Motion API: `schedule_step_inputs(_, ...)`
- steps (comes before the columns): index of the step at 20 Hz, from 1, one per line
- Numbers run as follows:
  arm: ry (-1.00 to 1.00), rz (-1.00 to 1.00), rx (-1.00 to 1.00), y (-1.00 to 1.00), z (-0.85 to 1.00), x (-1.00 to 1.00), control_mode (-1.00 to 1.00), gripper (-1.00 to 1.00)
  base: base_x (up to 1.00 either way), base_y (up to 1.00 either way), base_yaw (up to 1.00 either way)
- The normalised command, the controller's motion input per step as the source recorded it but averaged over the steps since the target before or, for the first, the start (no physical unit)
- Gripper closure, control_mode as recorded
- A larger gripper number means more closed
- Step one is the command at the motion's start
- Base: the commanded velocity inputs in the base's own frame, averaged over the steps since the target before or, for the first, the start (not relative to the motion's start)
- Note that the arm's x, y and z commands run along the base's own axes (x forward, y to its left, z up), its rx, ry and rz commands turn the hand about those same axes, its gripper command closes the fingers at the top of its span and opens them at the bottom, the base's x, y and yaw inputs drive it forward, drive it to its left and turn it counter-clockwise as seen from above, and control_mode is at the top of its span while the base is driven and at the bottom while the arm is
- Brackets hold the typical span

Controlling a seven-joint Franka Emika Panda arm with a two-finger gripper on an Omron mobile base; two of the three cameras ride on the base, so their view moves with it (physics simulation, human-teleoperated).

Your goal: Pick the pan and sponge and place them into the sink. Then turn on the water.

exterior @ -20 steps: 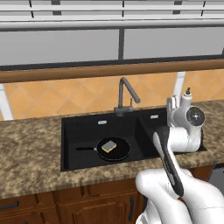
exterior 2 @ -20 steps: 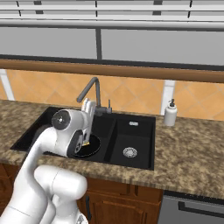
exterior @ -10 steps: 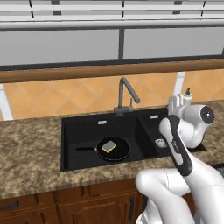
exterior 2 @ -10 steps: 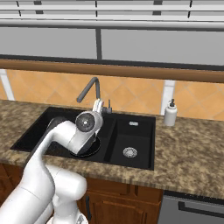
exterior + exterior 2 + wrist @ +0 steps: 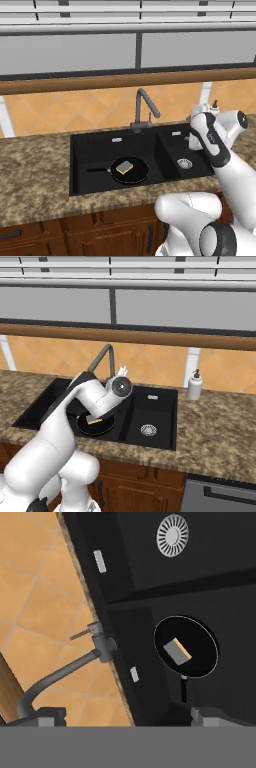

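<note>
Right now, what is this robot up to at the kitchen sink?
It is partway through a washing-up job. The black pan already lies in the large basin of the sink, and the sponge rests inside the pan. The gripper hangs open and empty above the sink, looking down on the pan and the faucet. No water runs from the faucet yet, so turning it on is probably what comes next.
</note>
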Motion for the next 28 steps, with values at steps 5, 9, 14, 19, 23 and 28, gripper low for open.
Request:
schedule_step_inputs(5, -0.11, 0.03, -0.01, 0.16, -0.09, 0.33, -1.0, -1.0, 0.0, 0.0, 0.0)
schedule_step_inputs(9, -0.13, 0.02, -0.09, 0.29, -0.25, 0.35, -1.0, -1.0, 0.0, 0.0, 0.0)
schedule_step_inputs(14, -0.06, 0.03, -0.06, 0.14, -0.23, 0.34, -1.0, -1.0, 0.0, 0.0, 0.0)
schedule_step_inputs(19, 0.0, 0.04, -0.03, 0.01, -0.15, 0.21, -1.0, -1.0, 0.0, 0.0, 0.0)
schedule_step_inputs(23, 0.0, 0.08, 0.0, 0.0, -0.24, 0.21, -1.0, -1.0, 0.0, 0.0, 0.0)
schedule_step_inputs(28, 0.0, 0.13, 0.0, 0.0, -0.25, 0.13, -1.0, -1.0, 0.0, 0.0, 0.0)
